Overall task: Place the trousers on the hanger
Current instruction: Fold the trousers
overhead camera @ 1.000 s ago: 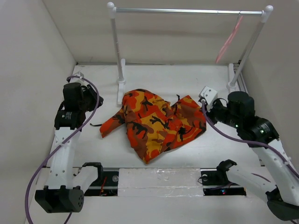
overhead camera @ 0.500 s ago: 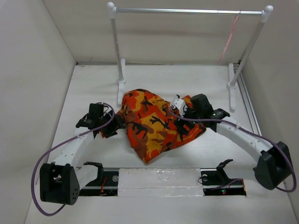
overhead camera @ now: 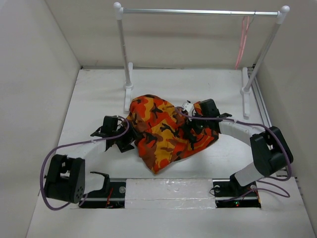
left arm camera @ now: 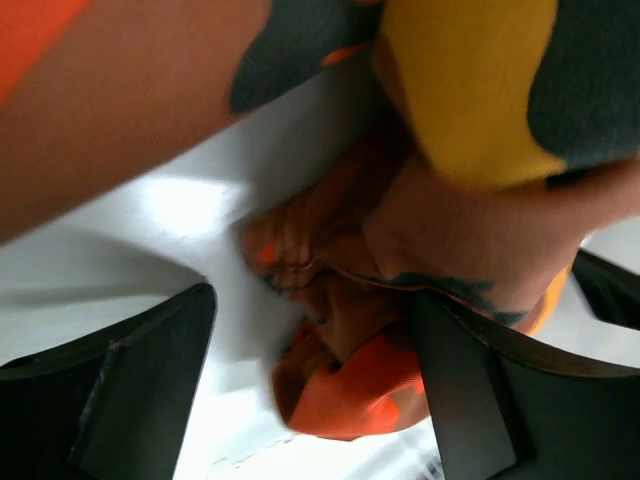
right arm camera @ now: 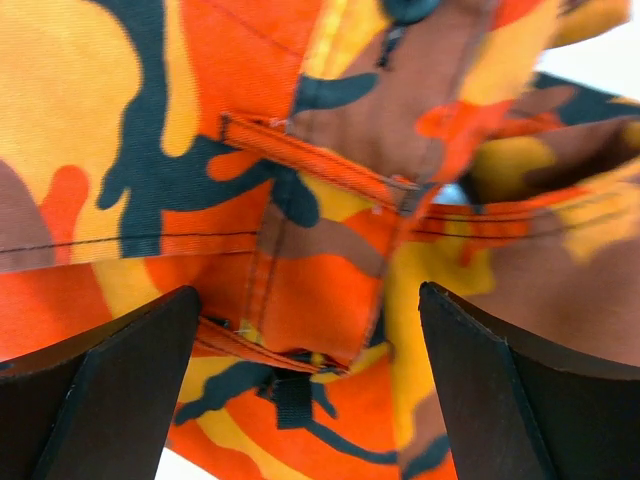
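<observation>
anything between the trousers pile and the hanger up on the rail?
Only bare table. In the top view the trousers lie crumpled mid-table and the hanger hangs at the rail's right end, nothing between them.

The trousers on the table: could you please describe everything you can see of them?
The trousers are soft cloth in orange, red, yellow and black camouflage, with stitched seams and a belt loop, lying crumpled on the white table. The open left gripper straddles one bunched edge; the open right gripper sits over the other side.

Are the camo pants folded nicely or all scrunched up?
Scrunched up. The trousers lie in a rumpled heap on the table, with folds and bunched cloth showing in both wrist views, not laid flat.
</observation>
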`<state>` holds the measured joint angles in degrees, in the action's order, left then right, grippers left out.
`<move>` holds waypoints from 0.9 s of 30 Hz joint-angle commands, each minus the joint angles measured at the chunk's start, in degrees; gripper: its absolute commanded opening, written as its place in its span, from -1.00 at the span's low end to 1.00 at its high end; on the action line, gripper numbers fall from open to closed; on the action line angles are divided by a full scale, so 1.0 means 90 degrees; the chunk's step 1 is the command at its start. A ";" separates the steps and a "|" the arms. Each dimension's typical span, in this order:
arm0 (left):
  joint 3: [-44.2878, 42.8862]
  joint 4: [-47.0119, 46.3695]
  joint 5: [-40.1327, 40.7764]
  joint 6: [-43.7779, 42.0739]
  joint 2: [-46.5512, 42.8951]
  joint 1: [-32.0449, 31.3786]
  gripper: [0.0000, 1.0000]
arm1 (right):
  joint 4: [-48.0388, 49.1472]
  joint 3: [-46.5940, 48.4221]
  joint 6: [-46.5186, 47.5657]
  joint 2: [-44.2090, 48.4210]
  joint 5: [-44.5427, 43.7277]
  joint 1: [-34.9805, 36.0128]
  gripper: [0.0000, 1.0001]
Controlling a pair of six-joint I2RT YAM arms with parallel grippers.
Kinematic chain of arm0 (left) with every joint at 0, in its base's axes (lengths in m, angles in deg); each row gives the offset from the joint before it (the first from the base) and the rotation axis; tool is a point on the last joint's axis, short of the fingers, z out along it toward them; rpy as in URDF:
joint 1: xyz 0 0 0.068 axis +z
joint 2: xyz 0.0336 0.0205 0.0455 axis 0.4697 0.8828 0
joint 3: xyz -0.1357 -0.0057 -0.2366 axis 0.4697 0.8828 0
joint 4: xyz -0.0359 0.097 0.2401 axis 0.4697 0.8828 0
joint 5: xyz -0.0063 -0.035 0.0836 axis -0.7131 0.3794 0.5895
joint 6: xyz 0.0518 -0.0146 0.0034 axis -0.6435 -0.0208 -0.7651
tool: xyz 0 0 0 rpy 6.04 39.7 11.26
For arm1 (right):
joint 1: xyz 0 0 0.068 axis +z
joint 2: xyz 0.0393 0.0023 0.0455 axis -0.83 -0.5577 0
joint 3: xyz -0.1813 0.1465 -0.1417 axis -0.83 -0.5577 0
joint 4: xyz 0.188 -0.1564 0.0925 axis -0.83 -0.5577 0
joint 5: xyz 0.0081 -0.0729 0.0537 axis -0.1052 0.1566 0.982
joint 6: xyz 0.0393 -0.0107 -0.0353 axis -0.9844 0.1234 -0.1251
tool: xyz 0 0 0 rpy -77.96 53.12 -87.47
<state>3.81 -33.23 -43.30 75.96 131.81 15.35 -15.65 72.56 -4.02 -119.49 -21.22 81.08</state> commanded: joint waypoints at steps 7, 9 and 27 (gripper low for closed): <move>-0.0073 -0.2247 -0.0674 0.0300 0.0555 -0.0077 -0.73 | 0.0457 0.0228 -0.0107 -0.0068 0.1477 0.0291 -0.97; -0.0666 -0.1619 -0.0530 0.0243 0.0292 0.0117 -1.00 | -0.0303 0.1024 0.0039 0.0254 0.1283 0.0747 -1.00; -1.1191 0.2597 0.0752 -0.1184 0.1385 0.0754 -0.61 | -0.1888 0.8146 -0.1211 0.0310 0.0229 0.1105 -1.00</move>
<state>-101.43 -18.43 -30.34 65.27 139.31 23.24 -40.91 155.77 -12.72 -128.06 -16.44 94.78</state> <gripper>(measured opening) 0.154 0.046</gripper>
